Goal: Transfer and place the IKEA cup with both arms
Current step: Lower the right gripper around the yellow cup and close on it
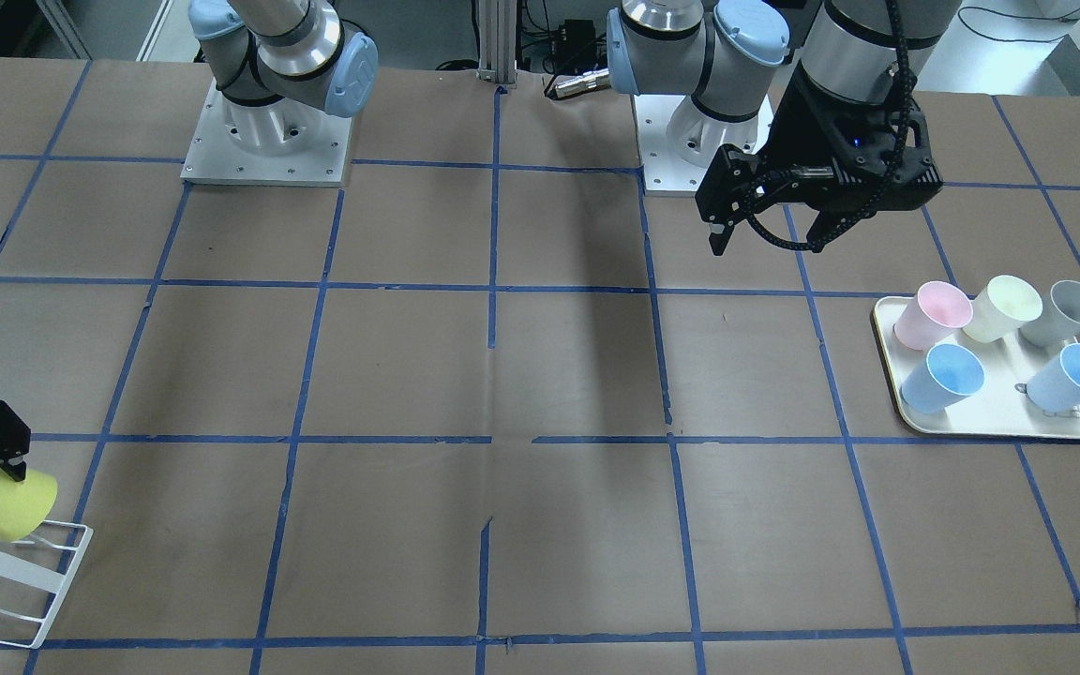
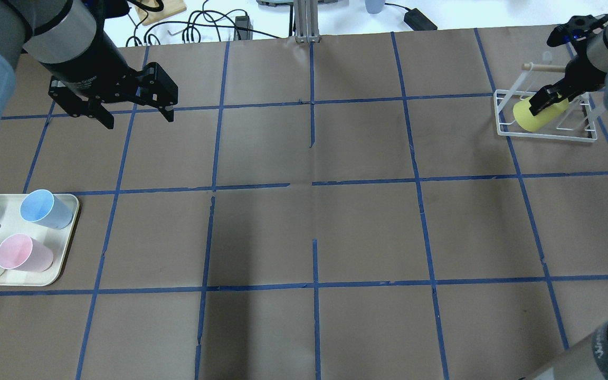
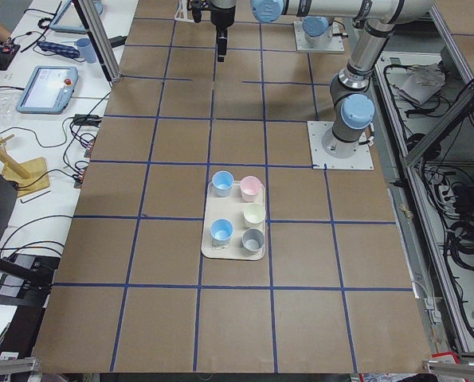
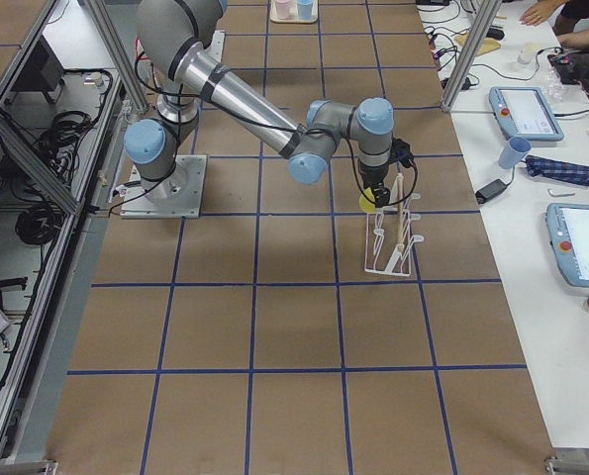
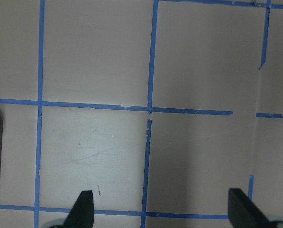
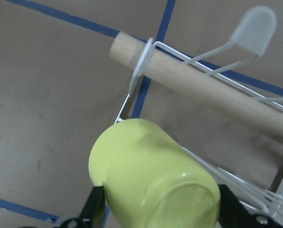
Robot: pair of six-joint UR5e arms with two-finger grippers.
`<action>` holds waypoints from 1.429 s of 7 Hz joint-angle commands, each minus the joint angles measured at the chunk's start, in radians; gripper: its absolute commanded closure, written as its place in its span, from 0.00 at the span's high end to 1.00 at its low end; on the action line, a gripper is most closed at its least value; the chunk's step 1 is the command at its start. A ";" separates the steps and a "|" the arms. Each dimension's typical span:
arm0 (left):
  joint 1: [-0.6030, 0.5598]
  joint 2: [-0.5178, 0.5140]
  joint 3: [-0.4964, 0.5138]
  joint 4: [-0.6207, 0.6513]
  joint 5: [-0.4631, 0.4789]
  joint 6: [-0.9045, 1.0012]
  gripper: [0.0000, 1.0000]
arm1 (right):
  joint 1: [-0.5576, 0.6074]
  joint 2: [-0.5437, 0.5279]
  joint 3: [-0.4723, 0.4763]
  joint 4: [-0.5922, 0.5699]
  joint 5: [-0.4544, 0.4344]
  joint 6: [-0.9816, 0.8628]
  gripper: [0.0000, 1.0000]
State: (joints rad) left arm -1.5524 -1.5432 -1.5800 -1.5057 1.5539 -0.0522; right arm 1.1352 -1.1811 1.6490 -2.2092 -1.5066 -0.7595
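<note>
Cup (image 2: 539,117) count: 1 lime one, tipped on its side in the rack (image 2: 547,135), with the right gripper (image 2: 545,97) fingers closing around its body. I also count 1 tray (image 1: 1009,427) carrying 5 upright cups: 2 blue cups (image 1: 943,377), 1 pink cup (image 1: 932,314), 1 cream cup (image 1: 1001,307), 1 grey cup (image 1: 1063,312). Left gripper (image 2: 139,120) hangs above the table (image 2: 367,227), fingers spread wide, holding nothing. Rack sits toward the far right corner, tray toward the left end, and a wide stretch of table lies between them. Cups are smooth tapered plastic. Rack is thin white wire with a round wooden dowel (image 6: 203,90). Table is brown with a blue tape grid.
</note>
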 commanded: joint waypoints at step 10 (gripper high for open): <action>0.002 0.000 0.002 0.001 0.000 0.002 1.00 | 0.000 -0.029 -0.095 0.227 -0.037 -0.001 0.03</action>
State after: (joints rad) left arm -1.5521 -1.5425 -1.5791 -1.5052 1.5539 -0.0506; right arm 1.1351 -1.2090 1.5753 -2.0289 -1.5404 -0.7601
